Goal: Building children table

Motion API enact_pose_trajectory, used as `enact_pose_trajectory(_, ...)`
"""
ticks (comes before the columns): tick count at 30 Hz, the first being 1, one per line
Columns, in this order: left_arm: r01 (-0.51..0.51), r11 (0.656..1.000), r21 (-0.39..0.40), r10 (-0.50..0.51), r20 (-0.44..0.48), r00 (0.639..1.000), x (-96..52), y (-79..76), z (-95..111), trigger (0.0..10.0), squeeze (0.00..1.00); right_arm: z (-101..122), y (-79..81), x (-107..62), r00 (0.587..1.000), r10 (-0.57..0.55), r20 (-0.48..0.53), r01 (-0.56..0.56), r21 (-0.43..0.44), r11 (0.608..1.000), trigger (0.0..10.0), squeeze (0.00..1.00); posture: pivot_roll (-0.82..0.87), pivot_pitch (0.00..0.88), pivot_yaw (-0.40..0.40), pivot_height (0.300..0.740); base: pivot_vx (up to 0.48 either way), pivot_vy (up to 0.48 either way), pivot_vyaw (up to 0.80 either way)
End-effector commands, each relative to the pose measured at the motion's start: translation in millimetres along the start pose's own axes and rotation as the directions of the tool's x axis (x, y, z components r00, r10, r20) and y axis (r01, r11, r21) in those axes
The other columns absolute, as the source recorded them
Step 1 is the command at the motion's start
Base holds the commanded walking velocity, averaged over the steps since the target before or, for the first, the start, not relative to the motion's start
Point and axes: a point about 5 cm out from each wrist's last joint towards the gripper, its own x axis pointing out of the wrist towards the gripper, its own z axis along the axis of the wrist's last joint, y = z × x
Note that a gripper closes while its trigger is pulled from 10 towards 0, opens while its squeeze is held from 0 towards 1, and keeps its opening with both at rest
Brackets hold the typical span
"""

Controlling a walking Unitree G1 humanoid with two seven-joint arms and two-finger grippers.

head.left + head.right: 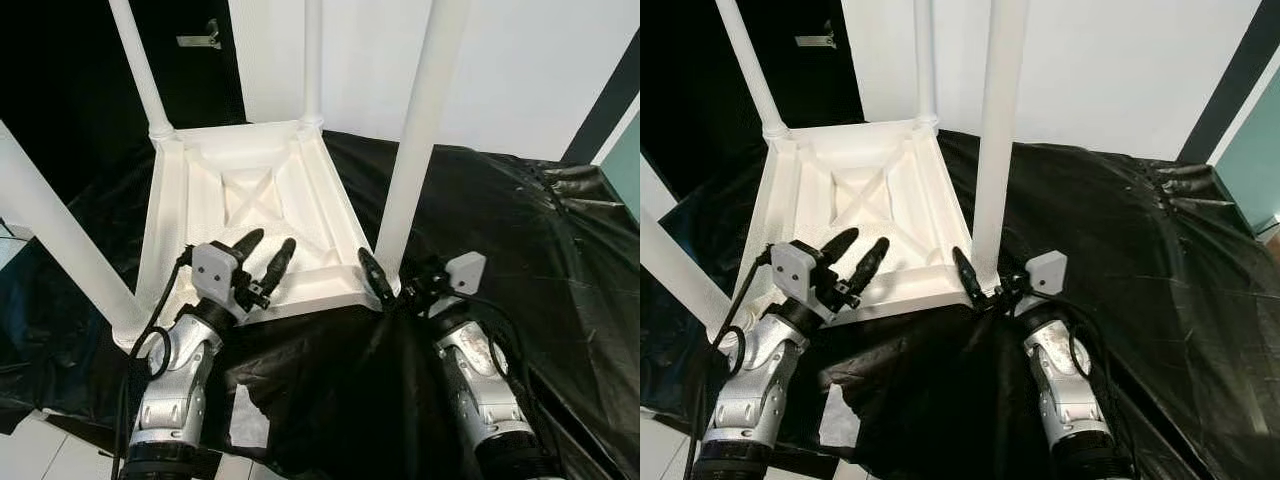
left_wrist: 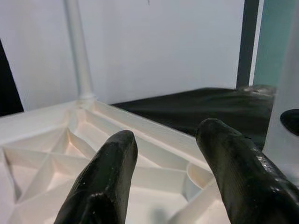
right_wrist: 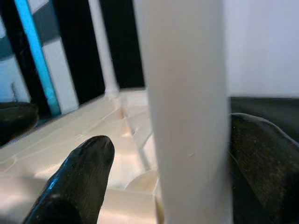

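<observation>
A white plastic children's table [image 1: 250, 195] lies upside down on a black cloth, its ribbed underside facing up and its legs standing upright. My left gripper [image 1: 265, 250] hovers open over the table's near rim, nothing between its fingers [image 2: 103, 182]. My right gripper [image 1: 393, 280] sits at the base of the near right leg [image 1: 415, 150]. It straddles that leg [image 3: 187, 93], open, with one finger [image 3: 79, 177] a little apart from the leg and the other tucked behind it.
The black cloth [image 1: 500, 220] spreads wide to the right and front. Other legs rise at far left [image 1: 140, 65], far right [image 1: 313, 60] and near left [image 1: 60, 240]. A white wall stands behind, a dark door [image 1: 200, 40] at the left, and pale floor [image 1: 30, 450] at lower left.
</observation>
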Motion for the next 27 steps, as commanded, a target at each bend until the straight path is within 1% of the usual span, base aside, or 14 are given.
enact_pose_trajectory(1,0.084,0.996,-0.032,-0.085,-0.042,0.995,0.2,-8.6,-3,10.0,0.00,-8,-9.2,-3.0,0.997,0.034,-0.072,-0.034,-0.003,0.999,10.0,0.00,0.05,0.000,-0.025,0.740,0.000,0.000,0.00)
enact_pose_trajectory(4,0.161,0.985,-0.060,-0.165,-0.067,0.984,0.5,-13.1,-3,10.0,0.00,-13,-19.0,-4.8,0.990,0.074,-0.123,-0.074,0.003,0.997,10.0,0.00,0.05,0.000,-0.025,0.740,0.000,0.000,0.00)
enact_pose_trajectory(6,0.261,0.962,-0.086,-0.269,-0.100,0.958,-0.6,-19.6,-3,10.0,0.00,-14,-28.6,-3.9,0.977,0.136,-0.167,-0.135,0.020,0.991,10.0,0.00,0.05,0.000,-0.024,0.740,0.000,0.000,0.00)
enact_pose_trajectory(8,0.287,0.954,-0.091,-0.296,-0.108,0.949,-1.0,-21.4,-2,10.0,0.00,-14,-31.1,-2.9,0.973,0.153,-0.174,-0.153,0.018,0.988,10.0,0.00,0.05,0.000,-0.024,0.740,0.000,0.000,0.00)
enact_pose_trajectory(10,0.396,0.913,-0.095,-0.405,-0.130,0.905,-4.1,-31.0,2,10.0,0.00,-10,-39.9,4.3,0.948,0.240,-0.207,-0.238,0.036,0.971,10.0,0.00,0.05,0.000,-0.023,0.740,0.000,0.000,0.00)
enact_pose_trajectory(11,0.396,0.913,-0.095,-0.405,-0.130,0.905,-4.1,-31.0,2,10.0,0.00,-10,-39.9,4.3,0.948,0.240,-0.207,-0.238,0.036,0.971,10.0,0.00,0.05,0.000,-0.023,0.740,0.000,0.000,0.00)
enact_pose_trajectory(12,0.444,0.889,-0.112,-0.457,-0.154,0.876,-6.4,-36.8,3,10.0,0.00,-9,-42.2,9.3,0.929,0.292,-0.227,-0.293,0.031,0.956,10.0,0.00,0.05,0.000,-0.023,0.740,0.000,0.000,0.00)
enact_pose_trajectory(17,0.502,0.859,-0.104,-0.512,-0.201,0.835,-10.6,-44.0,0,10.0,0.00,-8,-41.6,17.0,0.897,0.367,-0.248,-0.369,0.039,0.929,10.0,0.00,0.06,0.000,-0.025,0.740,0.000,0.000,0.00)
enact_pose_trajectory(20,0.558,0.824,-0.097,-0.561,-0.272,0.782,-16.4,-51.0,-6,10.0,0.00,-12,-35.4,25.3,0.847,0.449,-0.285,-0.457,0.040,0.888,10.0,0.00,0.07,0.000,-0.031,0.740,0.000,0.000,0.00)
enact_pose_trajectory(22,0.564,0.820,-0.099,-0.567,-0.282,0.774,-17.1,-52.5,-6,10.0,0.00,-13,-32.2,30.5,0.831,0.474,-0.293,-0.485,0.039,0.874,10.0,0.00,0.08,0.000,-0.033,0.740,0.000,0.000,0.00)
enact_pose_trajectory(23,0.554,0.827,-0.096,-0.556,-0.283,0.782,-16.4,-51.6,-6,10.0,0.00,-13,-32.2,33.1,0.833,0.469,-0.293,-0.484,0.027,0.875,4.9,0.00,0.08,0.000,-0.038,0.740,0.000,0.000,0.00)
enact_pose_trajectory(25,0.545,0.833,-0.096,-0.548,-0.286,0.786,-16.0,-51.0,-6,10.0,0.00,-13,-32.5,34.9,0.833,0.469,-0.292,-0.485,0.020,0.874,4.9,0.00,0.08,0.000,-0.038,0.740,0.000,0.000,0.00)
enact_pose_trajectory(26,0.537,0.839,-0.088,-0.538,-0.286,0.793,-15.5,-49.9,-5,10.0,0.00,-13,-33.9,36.0,0.838,0.461,-0.291,-0.474,0.028,0.880,0.0,0.00,0.09,0.000,-0.041,0.740,0.000,0.000,0.00)
enact_pose_trajectory(27,0.532,0.843,-0.083,-0.531,-0.287,0.797,-15.2,-49.2,-4,10.0,0.00,-13,-34.9,36.6,0.841,0.456,-0.291,-0.467,0.035,0.884,0.0,0.00,0.09,0.000,-0.041,0.740,0.000,0.000,0.00)
